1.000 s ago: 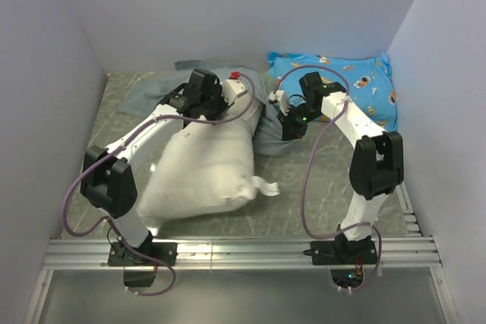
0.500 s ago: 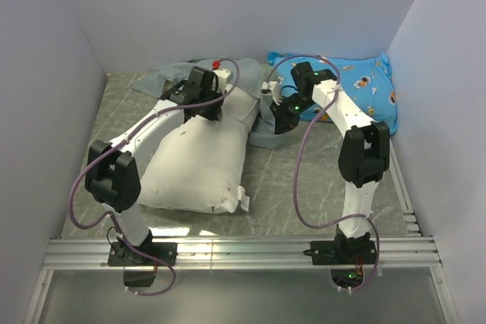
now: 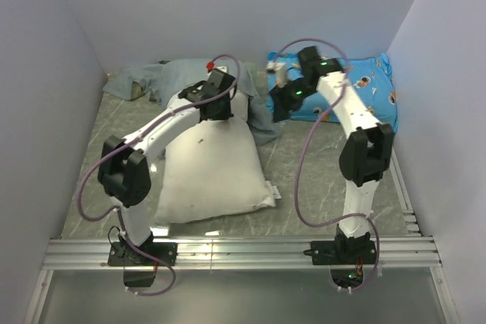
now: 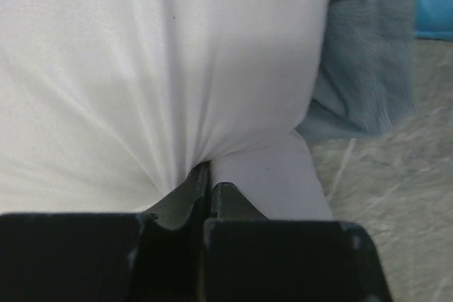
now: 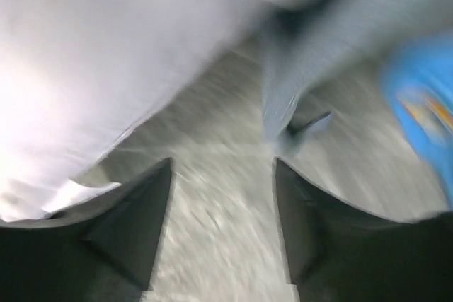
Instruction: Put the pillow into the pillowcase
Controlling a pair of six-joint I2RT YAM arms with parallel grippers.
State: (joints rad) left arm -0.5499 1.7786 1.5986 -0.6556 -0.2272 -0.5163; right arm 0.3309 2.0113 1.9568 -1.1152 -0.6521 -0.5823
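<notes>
The white pillow [image 3: 216,168] lies lengthwise in the middle of the table, its far end against the grey-blue pillowcase [image 3: 156,77]. That pillowcase is bunched along the back left, and a fold of it hangs past the pillow's far right corner. My left gripper [image 3: 219,108] is shut at that far end, pinching a tuck of white pillow [image 4: 141,68] fabric between its jaws [image 4: 206,178]. The pillowcase [image 4: 368,68] shows just to its right. My right gripper [image 3: 279,102] hovers open over the floor. In its blurred wrist view its jaws [image 5: 223,175] hold nothing, with the pillow [image 5: 106,61] left and the pillowcase [image 5: 318,68] ahead.
A bright blue cartoon-print cushion [image 3: 357,89] lies at the back right, under the right arm's forearm. White walls close in the table on the left, back and right. A metal rail [image 3: 243,252] carries both arm bases at the near edge.
The right gripper has opened, let go of the pillowcase and drawn back toward the blue cushion. The left arm swung the pillow's near end to the right, so the pillow now lies straighter.
</notes>
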